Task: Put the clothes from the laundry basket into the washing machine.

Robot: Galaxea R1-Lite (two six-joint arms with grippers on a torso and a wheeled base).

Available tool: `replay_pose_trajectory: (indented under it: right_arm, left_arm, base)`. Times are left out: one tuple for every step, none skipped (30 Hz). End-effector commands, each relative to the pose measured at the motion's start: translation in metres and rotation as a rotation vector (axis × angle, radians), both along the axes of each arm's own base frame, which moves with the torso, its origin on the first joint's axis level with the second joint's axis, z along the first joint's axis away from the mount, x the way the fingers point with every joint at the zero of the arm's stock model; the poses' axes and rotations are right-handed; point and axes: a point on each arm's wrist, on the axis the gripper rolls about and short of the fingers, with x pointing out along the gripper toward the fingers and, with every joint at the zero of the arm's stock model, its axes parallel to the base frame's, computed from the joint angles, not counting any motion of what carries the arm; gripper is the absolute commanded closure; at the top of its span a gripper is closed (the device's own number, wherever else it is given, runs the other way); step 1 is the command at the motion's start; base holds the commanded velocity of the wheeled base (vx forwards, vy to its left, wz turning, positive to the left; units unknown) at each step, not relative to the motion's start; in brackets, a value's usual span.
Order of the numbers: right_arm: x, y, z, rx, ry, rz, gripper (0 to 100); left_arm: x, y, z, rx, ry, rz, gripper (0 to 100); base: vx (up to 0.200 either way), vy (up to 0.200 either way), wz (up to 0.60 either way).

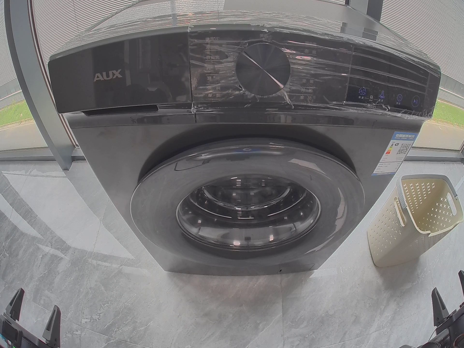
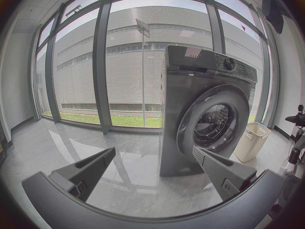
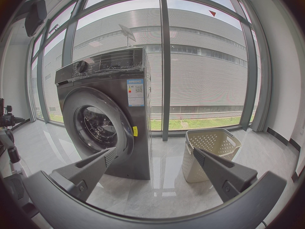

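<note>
The left gripper [image 2: 153, 150] hangs low in front of the washing machine [image 1: 241, 136], its two dark fingers spread wide apart with grey marble floor [image 1: 217, 305] between them. The right gripper [image 3: 154, 150] is parted just as widely, and sits low on the robot's right.

From the head view both grippers are at the bottom corners, well apart from the machine. This view faces the machine squarely. Its round glass door [image 1: 246, 209] is shut against the front, with the steel drum behind the glass. Above the door, a dial [image 1: 262, 68] sits in a control panel wrapped in clear film.

The left wrist view takes in the machine's plain left side panel. The right wrist view takes in the opposite side, along with a label [image 3: 135, 92] at the upper front corner and a small yellow tag [image 3: 135, 131] on the door's rim.

The cream laundry basket [image 1: 413, 218] stands on the floor just beside the machine, on the robot's right. The head view looks into its mouth at perforated inner walls. A tall window wall [image 3: 206, 64] stands behind the machine and the basket.
</note>
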Motion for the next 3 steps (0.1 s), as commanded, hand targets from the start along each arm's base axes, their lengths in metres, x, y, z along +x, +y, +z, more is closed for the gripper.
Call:
replay_pose_trajectory:
  right_arm:
    - [0.0004,0.0,-0.0051,-0.002,0.004,0.0,0]
    - [0.0004,0.0,-0.0051,-0.002,0.004,0.0,0]
    - [0.0004,0.0,-0.0051,-0.001,0.004,0.0,0]
  left_arm:
    - [0.0,0.0,-0.0044,0.0,0.0,0.0,0]
    - [0.0,0.0,-0.0044,0.0,0.0,0.0,0]
    - [0.0,0.0,-0.0044,0.0,0.0,0.0,0]
  base:
    - [0.0,0.0,0.0]
    - [0.0,0.0,0.0]
    - [0.0,0.0,0.0]
